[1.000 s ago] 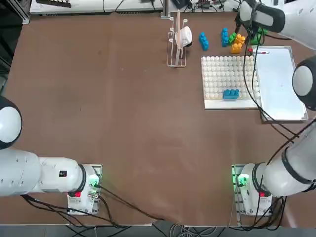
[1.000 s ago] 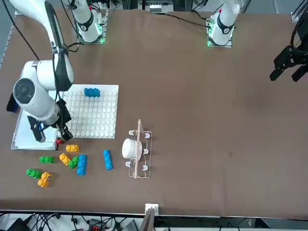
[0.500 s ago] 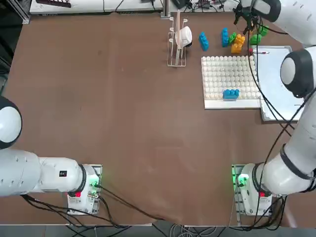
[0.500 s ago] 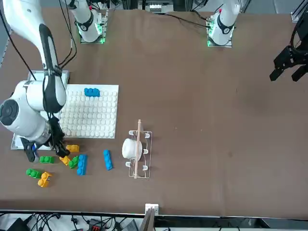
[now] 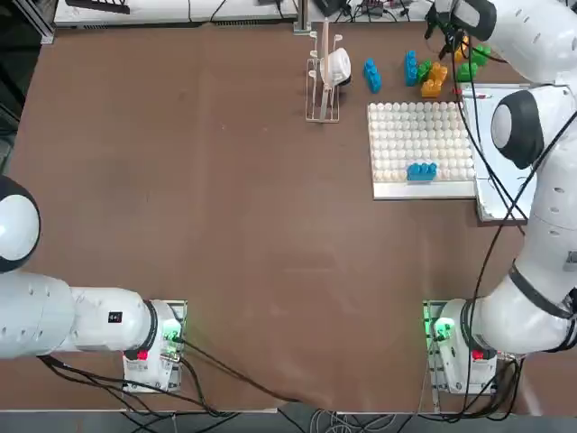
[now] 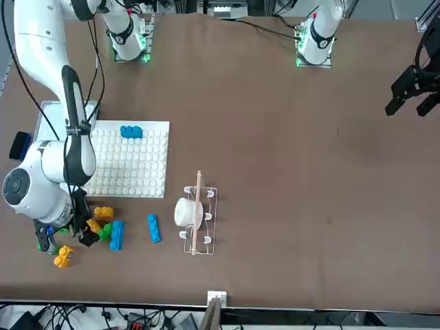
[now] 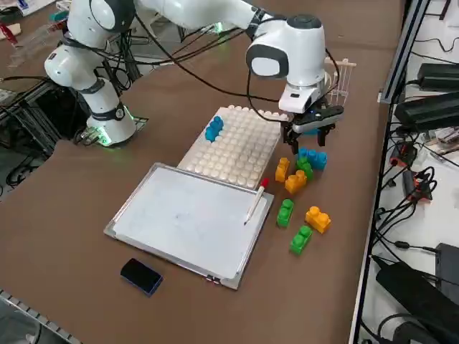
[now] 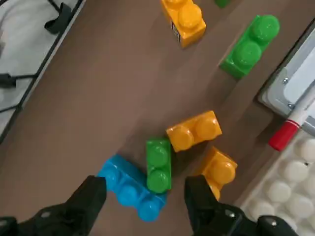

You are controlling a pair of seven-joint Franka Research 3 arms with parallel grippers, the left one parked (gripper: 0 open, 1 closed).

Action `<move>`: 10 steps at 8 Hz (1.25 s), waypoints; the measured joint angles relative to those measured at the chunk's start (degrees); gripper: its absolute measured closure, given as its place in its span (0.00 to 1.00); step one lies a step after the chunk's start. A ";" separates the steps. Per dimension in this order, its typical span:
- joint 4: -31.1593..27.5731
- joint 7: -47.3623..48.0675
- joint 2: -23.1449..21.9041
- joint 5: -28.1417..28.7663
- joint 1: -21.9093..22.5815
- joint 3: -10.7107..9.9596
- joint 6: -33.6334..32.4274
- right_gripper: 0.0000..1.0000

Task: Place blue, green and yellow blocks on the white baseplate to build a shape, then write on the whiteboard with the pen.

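Observation:
My right gripper (image 7: 310, 133) hangs open just above a cluster of blocks beside the white baseplate (image 7: 237, 147). In the wrist view its two fingers (image 8: 83, 206) straddle a green block (image 8: 158, 164), which lies against a blue block (image 8: 129, 187) and one orange-yellow block (image 8: 193, 130). They touch nothing. One blue block (image 7: 214, 127) is pressed onto the baseplate. More green (image 7: 285, 212) and orange-yellow blocks (image 7: 318, 219) lie loose nearby. The pen (image 7: 256, 201) rests on the edge of the whiteboard (image 7: 190, 218), red cap toward the blocks.
A wire rack holding a white cup (image 5: 326, 68) stands left of the baseplate. Between rack and cluster lies a lone blue block (image 5: 371, 76). A dark eraser (image 7: 141, 276) sits beside the whiteboard. The table edge and cables (image 7: 409, 179) run close behind the blocks.
My right gripper has moved from the whiteboard and baseplate edge out over the block cluster and has come down toward it. It stays open. No block has moved.

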 joint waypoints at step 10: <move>4.69 8.39 7.00 -3.08 0.83 0.28 -1.07 0.05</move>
